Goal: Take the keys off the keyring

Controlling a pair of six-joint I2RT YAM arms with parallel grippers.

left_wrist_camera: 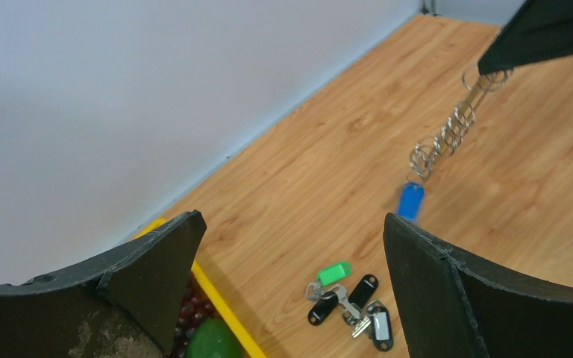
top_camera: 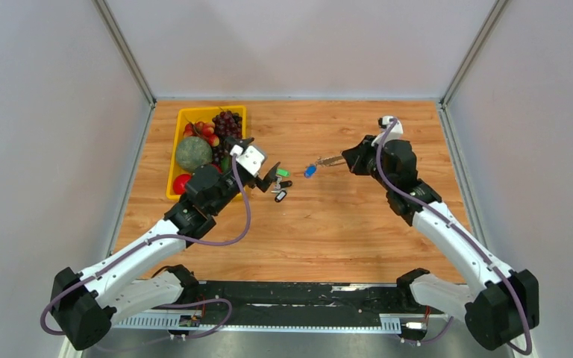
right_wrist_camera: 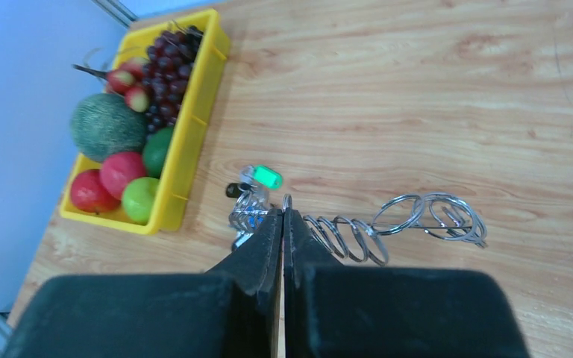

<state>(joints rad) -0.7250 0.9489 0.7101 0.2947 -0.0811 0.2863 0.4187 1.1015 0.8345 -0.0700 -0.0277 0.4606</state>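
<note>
My right gripper (top_camera: 347,159) is shut on the keyring (top_camera: 330,159), a silvery chain of linked rings. In the right wrist view the closed jaws (right_wrist_camera: 284,214) pinch one small ring and the rest of the chain (right_wrist_camera: 388,227) trails to the right. A blue key (top_camera: 310,171) hangs on the chain's far end, well above the table (left_wrist_camera: 411,200). A green key (top_camera: 283,172) and several black-headed keys (top_camera: 280,192) lie loose on the wood. My left gripper (top_camera: 272,176) is open and empty beside that pile (left_wrist_camera: 347,300), its fingers (left_wrist_camera: 157,276) spread wide.
A yellow tray (top_camera: 173,153) with a melon, grapes and other fruit stands at the back left, close to my left arm; it also shows in the right wrist view (right_wrist_camera: 186,149). Grey walls close in the wooden table (top_camera: 343,231) on three sides.
</note>
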